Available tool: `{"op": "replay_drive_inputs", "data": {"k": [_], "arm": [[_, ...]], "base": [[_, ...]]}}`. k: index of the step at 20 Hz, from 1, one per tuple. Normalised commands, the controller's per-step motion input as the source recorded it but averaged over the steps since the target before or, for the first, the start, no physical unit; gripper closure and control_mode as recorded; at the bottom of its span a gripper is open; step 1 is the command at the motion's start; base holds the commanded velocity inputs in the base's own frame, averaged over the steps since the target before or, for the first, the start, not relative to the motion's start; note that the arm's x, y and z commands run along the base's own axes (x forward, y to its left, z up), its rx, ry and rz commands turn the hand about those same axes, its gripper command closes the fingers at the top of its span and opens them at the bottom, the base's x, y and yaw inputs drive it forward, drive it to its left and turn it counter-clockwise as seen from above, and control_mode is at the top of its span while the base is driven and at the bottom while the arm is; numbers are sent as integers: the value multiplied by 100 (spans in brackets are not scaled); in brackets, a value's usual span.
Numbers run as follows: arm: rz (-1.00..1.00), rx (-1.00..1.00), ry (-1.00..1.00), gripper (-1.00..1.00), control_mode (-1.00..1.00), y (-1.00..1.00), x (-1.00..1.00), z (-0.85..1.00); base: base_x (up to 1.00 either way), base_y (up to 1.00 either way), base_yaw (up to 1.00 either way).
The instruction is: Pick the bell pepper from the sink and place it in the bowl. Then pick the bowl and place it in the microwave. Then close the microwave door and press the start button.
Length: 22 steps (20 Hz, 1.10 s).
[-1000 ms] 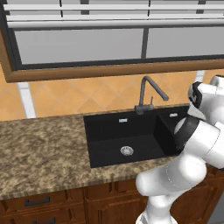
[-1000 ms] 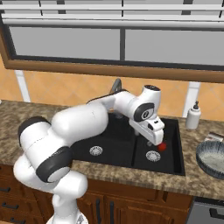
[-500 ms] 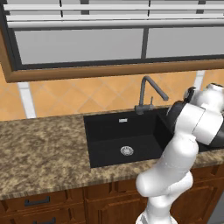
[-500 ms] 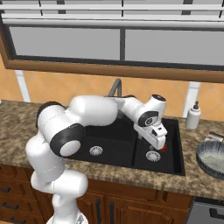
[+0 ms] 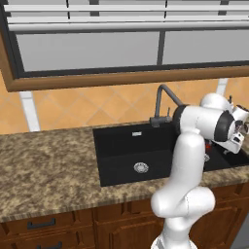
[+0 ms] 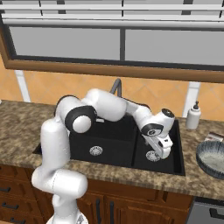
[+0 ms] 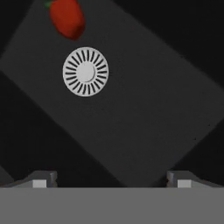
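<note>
Since the earlier frames the arm has folded lower and farther over the right-hand basin of the sink (image 6: 131, 144), bringing the gripper (image 6: 162, 148) down just above the basin's round silver drain (image 6: 152, 156); the bowl, soap bottle and counter have stayed where they were.

In the hand view the gripper's (image 7: 112, 178) two dark finger tips stand wide apart at the bottom, with nothing between them. Beyond them lies the dark basin floor with the drain (image 7: 85, 71), and just beside the drain, toward the top edge, the red bell pepper (image 7: 66, 18). Its long axis runs from the top of that view down toward the drain, with a speck of green stem at the upper end (the top is cut off by the picture's edge). It lies on the basin floor, apart from the fingers.

In the left base view a sliver of the red pepper (image 5: 208, 146) shows beside the arm's wrist, in the right basin to the right of the dark angular faucet (image 5: 163, 103).

The streaked dark grey bowl (image 6: 213, 159) sits on the granite counter (image 6: 22, 127) right of the sink, near a white soap bottle (image 6: 193, 116).
</note>
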Motion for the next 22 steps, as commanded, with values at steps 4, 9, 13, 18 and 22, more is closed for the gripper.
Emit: {"op": "replay_drive_inputs", "data": {"k": [4, 9, 13, 18, 22], "arm": [[-4, 22, -6, -100, -100, -36, 33, -3], [-5, 10, -2, -100, -100, -2, 40, -11], [-3, 0, -5, -100, -100, 20, 49, -41], [-13, -1, -1, -100, -100, 0, 33, -39], [-20, -2, 0, -100, -100, 8, 36, -36]], "base": [[0, 0, 0], [0, 0, 0], [0, 0, 0], [0, 0, 0], [0, 0, 0]]}}
